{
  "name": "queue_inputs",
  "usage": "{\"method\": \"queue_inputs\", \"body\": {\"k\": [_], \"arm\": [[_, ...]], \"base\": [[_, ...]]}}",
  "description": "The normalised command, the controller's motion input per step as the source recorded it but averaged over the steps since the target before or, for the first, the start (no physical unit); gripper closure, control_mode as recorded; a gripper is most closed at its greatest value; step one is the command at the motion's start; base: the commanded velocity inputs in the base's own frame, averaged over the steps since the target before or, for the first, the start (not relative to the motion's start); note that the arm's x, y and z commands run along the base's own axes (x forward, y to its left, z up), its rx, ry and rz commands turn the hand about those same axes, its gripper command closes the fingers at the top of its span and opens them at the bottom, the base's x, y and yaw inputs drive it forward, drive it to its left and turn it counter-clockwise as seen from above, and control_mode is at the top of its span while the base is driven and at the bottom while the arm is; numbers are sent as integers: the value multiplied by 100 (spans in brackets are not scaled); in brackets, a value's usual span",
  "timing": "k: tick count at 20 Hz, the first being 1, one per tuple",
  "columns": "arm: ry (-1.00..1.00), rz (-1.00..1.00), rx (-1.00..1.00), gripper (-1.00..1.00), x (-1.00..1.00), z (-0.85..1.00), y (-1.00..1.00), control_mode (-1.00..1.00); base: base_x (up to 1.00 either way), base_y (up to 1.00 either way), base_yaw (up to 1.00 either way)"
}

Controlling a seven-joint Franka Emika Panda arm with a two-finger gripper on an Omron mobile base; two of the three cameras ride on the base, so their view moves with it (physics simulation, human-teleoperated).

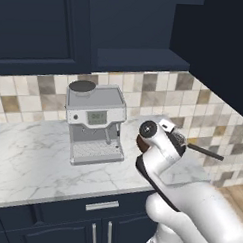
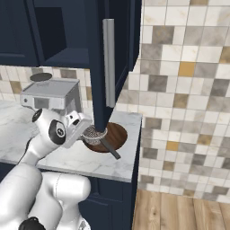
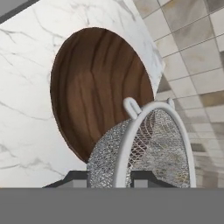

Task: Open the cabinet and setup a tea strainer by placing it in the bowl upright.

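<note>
Closest to the hand camera, the tea strainer fills the lower right, its silvery mesh cup ringed by a pale rim, with the two dark fingertips pressed against its base on either side, so the gripper is clamped on the tea strainer. Just beyond it lies the bowl, dark brown with clear wood grain, resting on the white marble counter. From the right base view the mesh cup hangs over the near rim of the bowl, its thin dark handle slanting down toward the counter edge. Above, the cabinet door stands swung out edge-on, its long silver bar handle vertical. A grey coffee machine sits further left on the counter, against the tiled backsplash.
</note>
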Motion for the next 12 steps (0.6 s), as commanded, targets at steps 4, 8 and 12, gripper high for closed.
{"method": "queue_inputs", "body": {"k": [4,8,12], "arm": [[4,0,0,100,19,-28,0,-100],[0,0,0,100,21,-24,-4,-100],[0,0,0,100,32,-17,-19,-100]], "base": [[0,0,0],[0,0,0],[0,0,0]]}}
